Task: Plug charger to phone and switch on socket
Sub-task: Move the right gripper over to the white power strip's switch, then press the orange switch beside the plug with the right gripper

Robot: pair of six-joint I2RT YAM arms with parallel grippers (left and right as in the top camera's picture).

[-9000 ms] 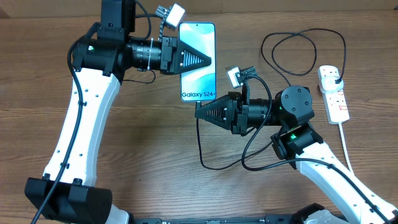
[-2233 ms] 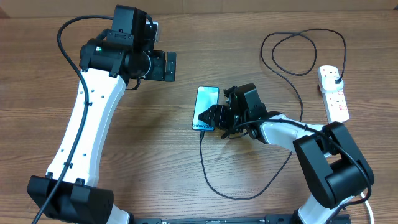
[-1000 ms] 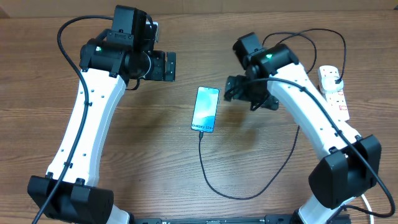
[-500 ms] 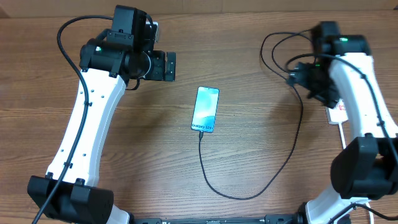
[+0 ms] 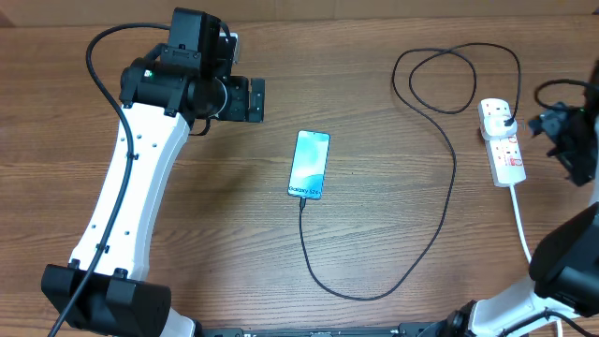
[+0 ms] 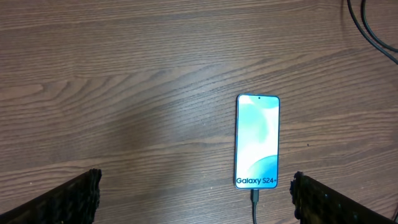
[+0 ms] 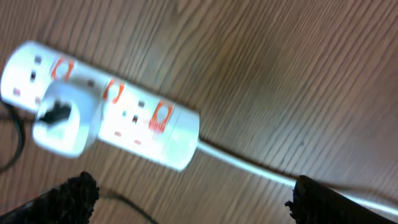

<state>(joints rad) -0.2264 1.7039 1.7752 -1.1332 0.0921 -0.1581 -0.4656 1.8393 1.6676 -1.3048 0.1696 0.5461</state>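
Overhead: right tool [image 5: 554, 126] has swung out to the right edge, now just right of the socket [image 5: 502, 140]; half a second ago it was over the cable loop on the socket's left, a second ago beside the phone [image 5: 310, 165]. Phone hasn't moved, flat mid-tabletop [image 5: 56, 140], charger [image 5: 453, 178] running from its near edge in a long loop to the socket's middle outlet. So the plug-in looks done and only the switch is left. Left tool [image 5: 253, 99] parked far-left of the phone, same pose as before. Left wrist: phone [image 6: 257, 140] screen-up reading Galaxy S24+, connector [image 6: 254, 198] seated in its near edge; left fingertips [image 6: 74, 198] at the frame corners, spread wide, holding nothing. Right wrist: socket [image 7: 124, 118] lies diagonal, white adapter [image 7: 62, 124] in the middle outlet, red switches [image 7: 160, 115] visible, thick white cord [image 7: 249, 165] leading off right; blurry, can't tell if any switch is on. Right fingertips [image 7: 71, 193] far apart, empty, not touching the socket.
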